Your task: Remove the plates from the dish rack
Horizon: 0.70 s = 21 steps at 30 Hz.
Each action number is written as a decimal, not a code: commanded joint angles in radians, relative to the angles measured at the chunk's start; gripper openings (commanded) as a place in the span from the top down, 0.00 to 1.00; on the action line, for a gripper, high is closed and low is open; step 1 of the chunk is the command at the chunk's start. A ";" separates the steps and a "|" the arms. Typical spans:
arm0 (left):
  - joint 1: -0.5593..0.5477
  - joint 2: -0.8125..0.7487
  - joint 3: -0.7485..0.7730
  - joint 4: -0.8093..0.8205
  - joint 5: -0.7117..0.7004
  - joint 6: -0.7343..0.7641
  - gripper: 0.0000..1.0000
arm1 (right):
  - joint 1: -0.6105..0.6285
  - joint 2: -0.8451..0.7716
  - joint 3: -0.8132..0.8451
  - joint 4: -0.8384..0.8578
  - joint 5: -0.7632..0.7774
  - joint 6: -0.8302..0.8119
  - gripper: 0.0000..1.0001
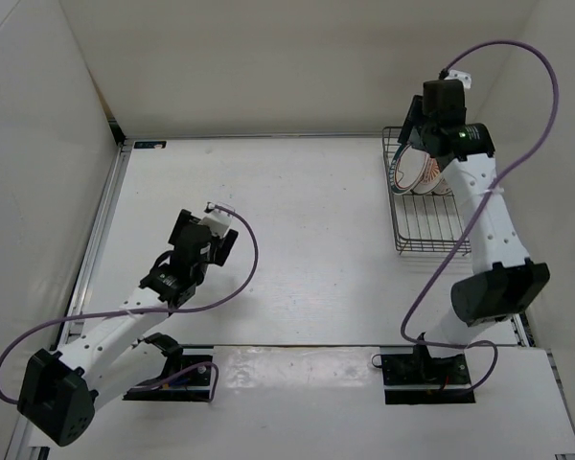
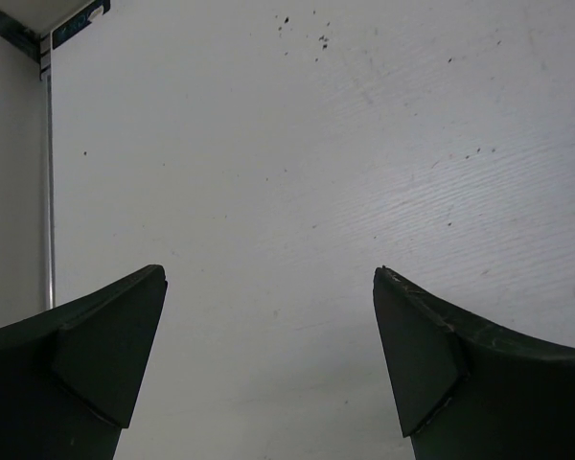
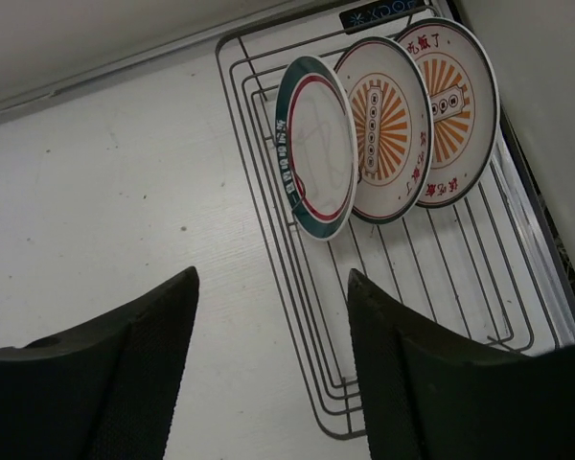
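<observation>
You have unloaded nothing: three plates stand in the dish rack, upper right; left gripper and right gripper jaws apart, empty

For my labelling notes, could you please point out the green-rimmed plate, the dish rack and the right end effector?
green-rimmed plate [image 3: 318, 146]: right wrist view, white centre.
dish rack [image 3: 302, 331]: right wrist view, left rim wires.
right end effector [image 3: 272, 278]: right wrist view, midway between fingertips.
</observation>
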 commanded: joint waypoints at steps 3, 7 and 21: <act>-0.025 -0.083 0.035 -0.031 0.065 -0.101 0.00 | -0.059 0.127 0.072 0.014 0.088 0.021 0.51; -0.054 -0.102 0.057 -0.117 0.079 -0.108 0.00 | -0.126 0.228 0.089 0.013 -0.018 0.056 0.47; -0.053 -0.128 0.058 -0.135 0.070 -0.115 0.00 | -0.256 0.449 0.182 0.001 -0.185 0.091 0.30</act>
